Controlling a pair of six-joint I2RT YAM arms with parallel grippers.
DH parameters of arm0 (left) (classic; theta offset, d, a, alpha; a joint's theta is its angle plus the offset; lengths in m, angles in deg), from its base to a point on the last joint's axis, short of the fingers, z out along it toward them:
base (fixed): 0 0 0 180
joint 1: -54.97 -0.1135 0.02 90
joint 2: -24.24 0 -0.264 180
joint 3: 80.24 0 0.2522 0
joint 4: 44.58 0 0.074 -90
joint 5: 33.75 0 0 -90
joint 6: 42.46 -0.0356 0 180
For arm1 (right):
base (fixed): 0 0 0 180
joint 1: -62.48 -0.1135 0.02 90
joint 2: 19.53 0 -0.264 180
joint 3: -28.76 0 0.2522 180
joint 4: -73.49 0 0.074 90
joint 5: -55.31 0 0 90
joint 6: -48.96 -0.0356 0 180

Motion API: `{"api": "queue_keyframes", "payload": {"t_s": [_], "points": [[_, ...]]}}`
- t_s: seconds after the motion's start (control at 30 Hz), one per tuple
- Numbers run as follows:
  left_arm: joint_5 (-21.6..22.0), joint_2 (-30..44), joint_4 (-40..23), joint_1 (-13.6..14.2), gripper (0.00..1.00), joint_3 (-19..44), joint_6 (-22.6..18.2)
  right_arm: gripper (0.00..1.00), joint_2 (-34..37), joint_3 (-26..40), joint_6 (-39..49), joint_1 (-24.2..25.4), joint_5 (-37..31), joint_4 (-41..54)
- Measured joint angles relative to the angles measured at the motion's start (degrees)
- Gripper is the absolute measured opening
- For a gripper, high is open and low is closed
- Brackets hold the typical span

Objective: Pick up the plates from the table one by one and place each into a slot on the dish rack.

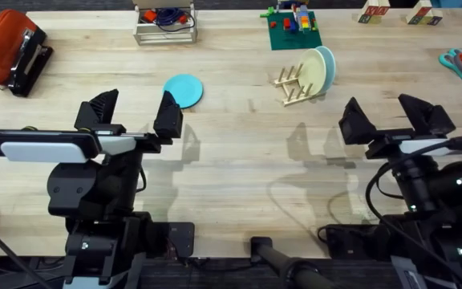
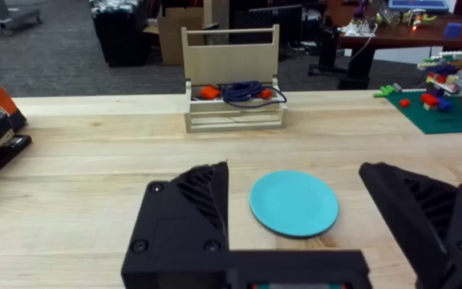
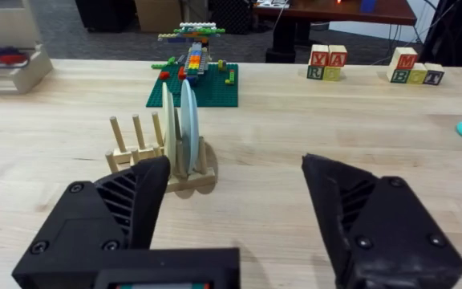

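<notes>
Pale plank table point(image 1: 239, 152), turquoise plate point(image 1: 184, 90) flat, dish rack point(image 1: 295, 84) holding two plates, both pincers wide.

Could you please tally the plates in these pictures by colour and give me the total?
Turquoise-blue plate, flat on the table: 1
Pale cream-green plate, standing in the dish rack: 1
Light blue plate, standing in the dish rack: 1
Total: 3

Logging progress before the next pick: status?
Both end effectors open, holding nothing. Two plates standing in the dish rack. Blue plate flat on the table, ahead of the left end effector. Nothing in the way.
</notes>
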Motion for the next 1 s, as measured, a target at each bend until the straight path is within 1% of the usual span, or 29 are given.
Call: {"api": "queue_keyframes", "payload": {"t_s": [0.7,0.8,0.87,0.93,1.0], "points": [[0.1,0.0,0.0,0.0,0.993,0.0,-0.2,0.995,0.0,0.2,0.0,0.0,0.0,0.9],[0.6,0.0,0.0,0.0,0.994,0.0,1.9,0.995,0.4,1.4,0.0,0.0,0.0,3.5],[1.5,0.0,0.0,0.0,0.994,0.0,4.8,0.995,1.6,3.6,0.0,0.0,0.2,8.0],[2.2,0.0,0.0,-0.1,0.994,0.0,7.3,0.995,4.0,6.5,0.0,0.0,0.2,13.2],[2.5,0.0,0.0,-0.5,0.994,0.1,9.2,0.993,7.2,9.6,0.0,0.0,0.2,15.5]]}}
